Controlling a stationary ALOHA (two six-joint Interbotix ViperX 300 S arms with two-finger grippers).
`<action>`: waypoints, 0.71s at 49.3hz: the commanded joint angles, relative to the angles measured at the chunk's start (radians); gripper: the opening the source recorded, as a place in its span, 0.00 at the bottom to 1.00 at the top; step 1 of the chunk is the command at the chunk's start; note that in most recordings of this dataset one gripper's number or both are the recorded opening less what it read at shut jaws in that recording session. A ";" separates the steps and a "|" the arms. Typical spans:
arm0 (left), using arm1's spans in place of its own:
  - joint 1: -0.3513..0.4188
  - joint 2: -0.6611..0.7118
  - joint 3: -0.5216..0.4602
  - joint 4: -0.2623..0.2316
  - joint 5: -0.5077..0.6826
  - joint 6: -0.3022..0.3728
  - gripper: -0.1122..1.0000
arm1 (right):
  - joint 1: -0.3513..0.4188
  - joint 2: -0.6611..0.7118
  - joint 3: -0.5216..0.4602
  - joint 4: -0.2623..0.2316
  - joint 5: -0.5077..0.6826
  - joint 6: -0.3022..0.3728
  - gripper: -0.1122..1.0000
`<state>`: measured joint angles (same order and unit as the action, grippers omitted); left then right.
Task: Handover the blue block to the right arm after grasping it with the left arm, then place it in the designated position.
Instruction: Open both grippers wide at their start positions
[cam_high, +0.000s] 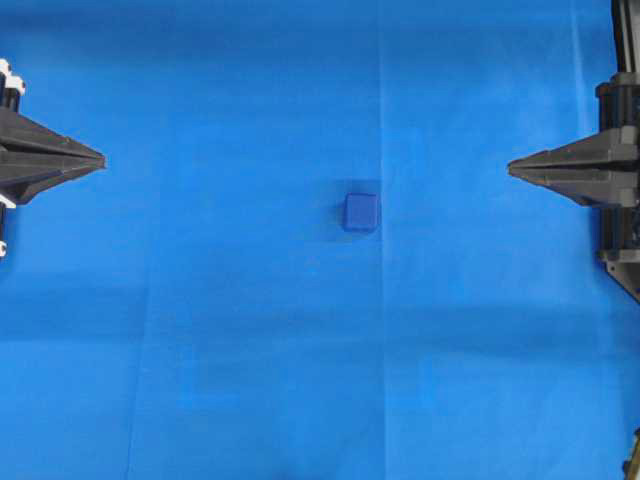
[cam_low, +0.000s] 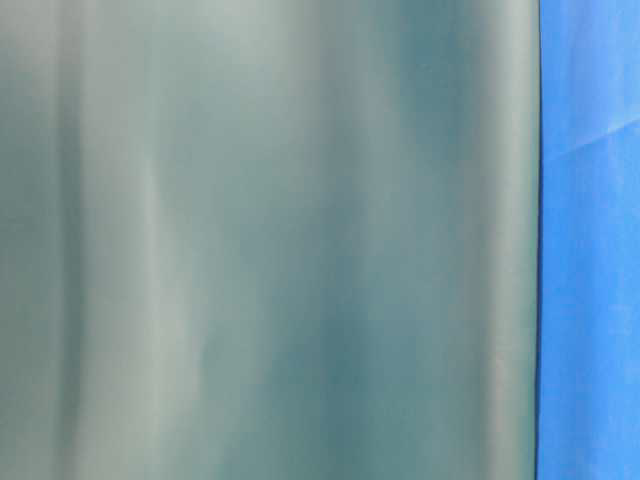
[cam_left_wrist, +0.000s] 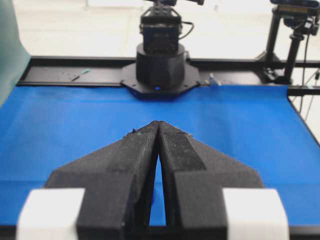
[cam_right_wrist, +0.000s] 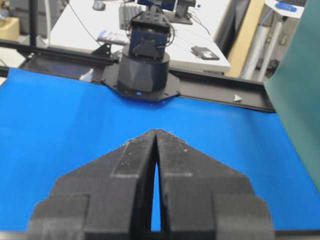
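Blue block (cam_high: 360, 212) is seen lying on the blue cloth (cam_high: 220, 330) covering the tabletop, slightly right of centre in the overhead frame, touched by nothing. Left end effector (cam_high: 100, 159) is seen at the left edge of the overhead frame, tips pointed right, clenched with fingers pressed together and nothing held; white brackets (cam_left_wrist: 255, 214) are visible at the bottom of the left wrist view, where the tips (cam_left_wrist: 159, 123) meet at a point. Right end effector (cam_high: 512, 167) is placed at the right edge of the overhead frame, tips pointed left, likewise clenched and empty; fingertips (cam_right_wrist: 156, 132) are shown closed in the right wrist view. Both end effectors are kept well apart from the block, which sits between them, nearer the right one. The opposite arm base (cam_left_wrist: 160, 65) is seen at top centre of each wrist view. The table-level view is mostly filled by a blurred grey-green sheet (cam_low: 270, 240), with a strip of blue cloth at the right edge; the block is not visible there
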<state>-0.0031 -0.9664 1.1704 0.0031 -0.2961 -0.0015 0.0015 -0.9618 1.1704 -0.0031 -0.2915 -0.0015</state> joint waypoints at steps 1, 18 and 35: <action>-0.002 0.000 -0.012 -0.002 -0.003 -0.003 0.10 | -0.006 0.003 -0.015 0.000 -0.006 -0.002 0.11; -0.006 0.003 -0.011 0.000 0.020 -0.003 0.10 | -0.009 0.025 -0.014 0.000 0.002 0.005 0.08; -0.008 0.006 -0.011 0.002 0.020 0.011 0.24 | -0.011 0.035 -0.012 -0.002 0.005 0.003 0.15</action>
<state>-0.0092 -0.9695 1.1704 0.0031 -0.2715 0.0092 -0.0077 -0.9342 1.1689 -0.0031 -0.2823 0.0015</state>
